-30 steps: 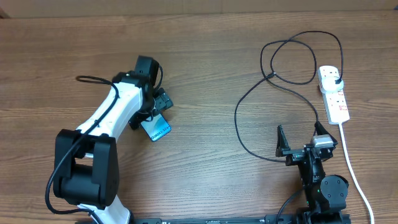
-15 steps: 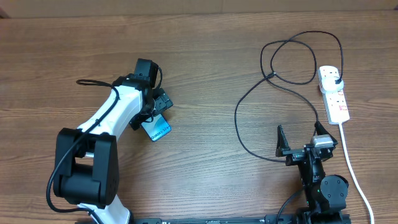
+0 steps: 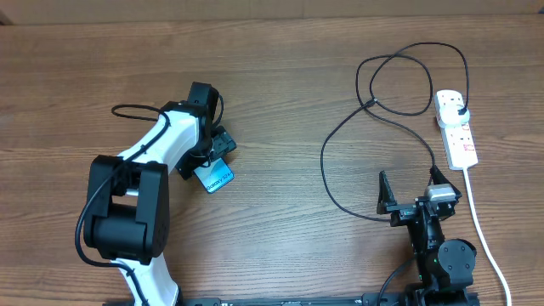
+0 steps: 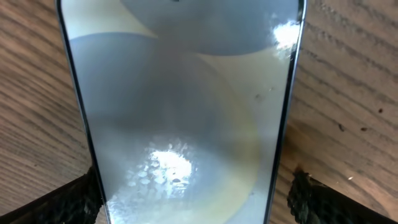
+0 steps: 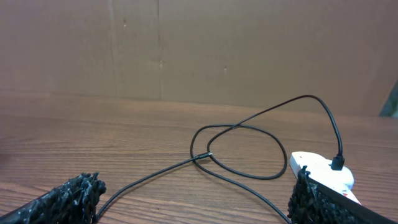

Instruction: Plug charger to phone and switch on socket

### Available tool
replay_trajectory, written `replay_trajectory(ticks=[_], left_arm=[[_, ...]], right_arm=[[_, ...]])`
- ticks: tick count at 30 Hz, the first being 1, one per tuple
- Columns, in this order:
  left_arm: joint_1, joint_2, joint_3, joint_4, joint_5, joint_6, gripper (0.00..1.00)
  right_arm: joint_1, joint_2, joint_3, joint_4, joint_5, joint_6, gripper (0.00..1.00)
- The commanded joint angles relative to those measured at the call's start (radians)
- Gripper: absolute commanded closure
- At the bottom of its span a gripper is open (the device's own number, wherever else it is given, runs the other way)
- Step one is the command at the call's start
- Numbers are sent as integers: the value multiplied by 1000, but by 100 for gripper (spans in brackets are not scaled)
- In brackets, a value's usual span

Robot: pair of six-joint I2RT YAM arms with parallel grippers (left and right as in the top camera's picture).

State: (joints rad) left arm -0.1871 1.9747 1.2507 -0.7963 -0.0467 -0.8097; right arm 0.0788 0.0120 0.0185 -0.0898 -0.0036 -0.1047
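Wide wooden surface point(image 3: 280, 85) fills the overhead view, and both arms are on it. The big white-and-black left arm point(image 3: 161, 144) reaches in from the near left corner. The smaller right arm point(image 3: 438, 246) sits low at the near right edge.

Far right, the white socket point(image 3: 456, 127) lies lengthwise, its thick white cord point(image 3: 480, 221) trailing toward the near edge. The white charger point(image 3: 327, 161) is seated in the socket's far outlet, with a black plug in it. From there its thin cable loops across the surface and sweeps down to the right arm, where the tip is lost to view.

The phone point(image 3: 213, 177) lies flat left of centre, screen lit, well apart from the cable. The left hand point(image 3: 212, 151) is right over it, fingers point(image 4: 62, 205) spread wide on either side of its edges. Whether they touch it, I cannot tell. The right hand point(image 5: 196, 199) is spread wide too, holding nothing, facing the cable loops and the socket.
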Motion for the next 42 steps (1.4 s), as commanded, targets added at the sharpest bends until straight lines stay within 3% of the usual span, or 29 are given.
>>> replay_trajectory(ticks=[1,11,16,29,42], left_arm=[[11,139,-54,16,61,-6,0],[10,141,-54,16,126,2,24],[10,141,-54,16,161,31,27],[10,141,-13,-19,447,169,33],[10,141,-3,-87,459,231,35]], right_arm=[[3,-9,-11,7,-5,-2,0],[3,-9,-11,7,-5,-2,0],[3,-9,-11,7,-5,-2,0],[3,-9,-11,7,-5,-2,0],[3,-9,-11,7,-5,-1,0]])
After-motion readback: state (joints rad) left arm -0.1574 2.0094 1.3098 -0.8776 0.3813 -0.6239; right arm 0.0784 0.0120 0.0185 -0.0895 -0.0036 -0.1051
